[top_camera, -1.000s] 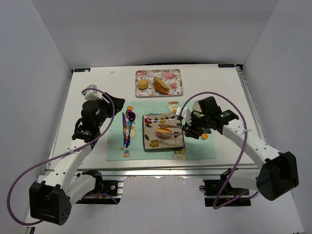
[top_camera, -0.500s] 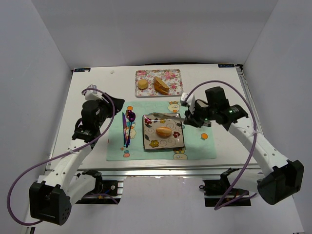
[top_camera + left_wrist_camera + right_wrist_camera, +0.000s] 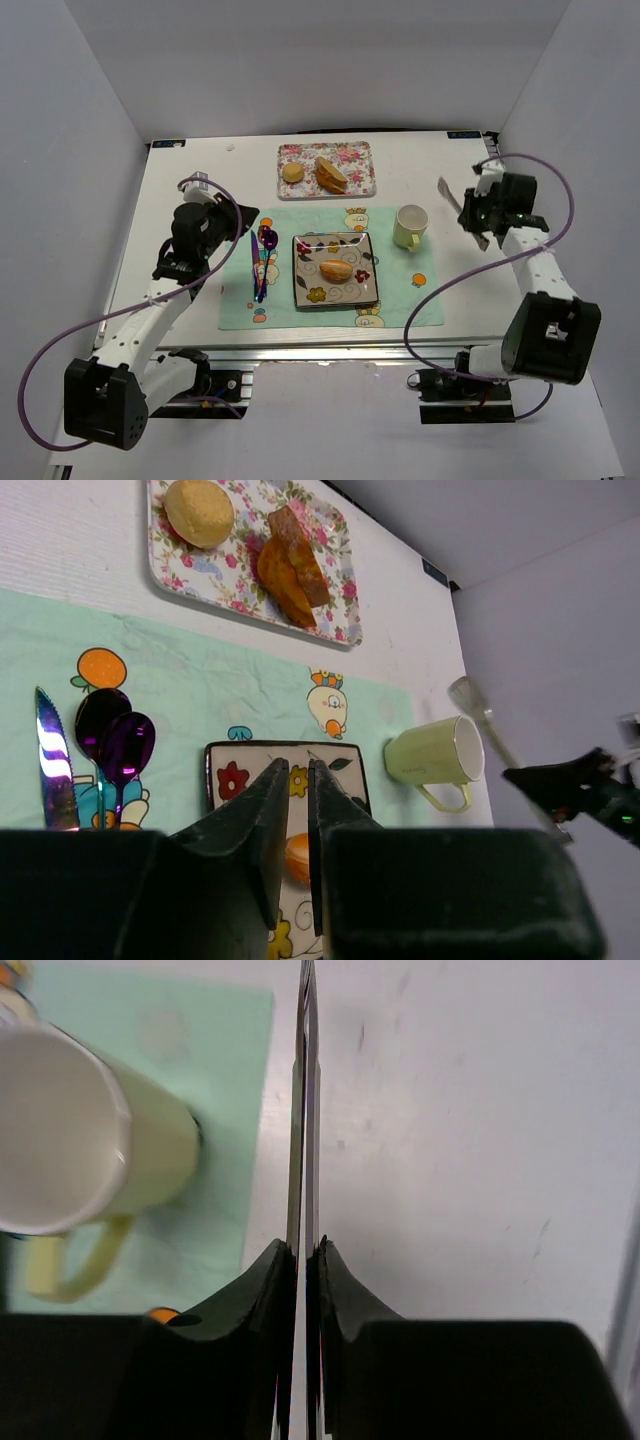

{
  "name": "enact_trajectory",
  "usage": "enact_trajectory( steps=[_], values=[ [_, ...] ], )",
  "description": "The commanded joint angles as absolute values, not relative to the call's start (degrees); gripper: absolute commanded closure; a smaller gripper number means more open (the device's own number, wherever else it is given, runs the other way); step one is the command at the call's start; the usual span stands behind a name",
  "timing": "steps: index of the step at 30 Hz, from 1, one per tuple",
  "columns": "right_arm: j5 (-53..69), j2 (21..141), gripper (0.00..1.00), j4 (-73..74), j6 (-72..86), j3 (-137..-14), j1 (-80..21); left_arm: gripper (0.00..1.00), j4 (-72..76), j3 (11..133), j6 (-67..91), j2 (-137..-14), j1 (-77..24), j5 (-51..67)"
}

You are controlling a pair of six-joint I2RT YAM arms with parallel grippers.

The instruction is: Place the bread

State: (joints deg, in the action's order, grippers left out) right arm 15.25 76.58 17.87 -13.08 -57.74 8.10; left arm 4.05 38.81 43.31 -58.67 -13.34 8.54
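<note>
Now | bread [image 3: 336, 270] on plate [image 3: 301, 297] | R hand [image 3: 304, 1252] clamped on tongs [image 3: 304, 1080] | L hand [image 3: 291, 780] near-shut, empty

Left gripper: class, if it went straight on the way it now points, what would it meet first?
Can't be told; the left gripper has nothing visible between it and the bread on the square plate, but depth is unclear, so whether it would meet anything on the table or pass above it stays open.

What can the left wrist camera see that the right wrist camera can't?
Only left wrist: the tray, knife, spoons, and bread on the plate. Only right wrist: a close look at the right gripper shut on the tongs. Both: the mug, green mat, and the tongs, blurry from the left.
</note>
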Motion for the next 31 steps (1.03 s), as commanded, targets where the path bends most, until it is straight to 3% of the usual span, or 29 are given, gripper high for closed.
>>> enact_trajectory(
  steps=[1,3,7,15,16,19,24,28,31],
  values=[
    [8.1,80.2,0.82,10.8,-9.5,-50.1,8.6,0.74,5.2,39.5,42.5,-59.9,-13.4,11.7],
    [6.5,82.5,0.76,8.4,-8.8,-46.7,9.2,0.6,4.7,40.0,42.2,-60.5,-13.4,12.0],
    [6.1,86.0,0.57,5.9,-9.3,-45.6,10.5,0.47,4.0,40.8,41.3,-61.1,-13.3,12.0],
    [6.9,90.2,0.29,11.8,-14.1,-49.6,11.3,0.43,3.9,41.1,41.7,-61.5,-13.4,12.2],
    [6.3,89.8,0.14,12.6,-14.8,-51.3,11.3,0.42,3.3,41.2,41.3,-61.5,-13.3,12.3],
    [4.0,87.4,0.11,15.1,-16.3,-55.0,11.3,0.43,2.7,41.5,41.0,-61.7,-13.4,12.7],
    [6.5,81.2,0.1,15.2,-19.6,-60.2,11.3,0.52,2.9,41.6,40.9,-62.4,-13.3,14.0],
    [15.1,76.6,0.11,11.3,-19.8,-63.1,8.5,0.77,3.1,42.0,40.7,-62.8,-13.3,14.9],
    [16.7,74.3,0.1,9.5,-20.9,-64.2,1.0,0.83,3.3,41.9,40.8,-62.8,-13.3,14.9]
  ],
)
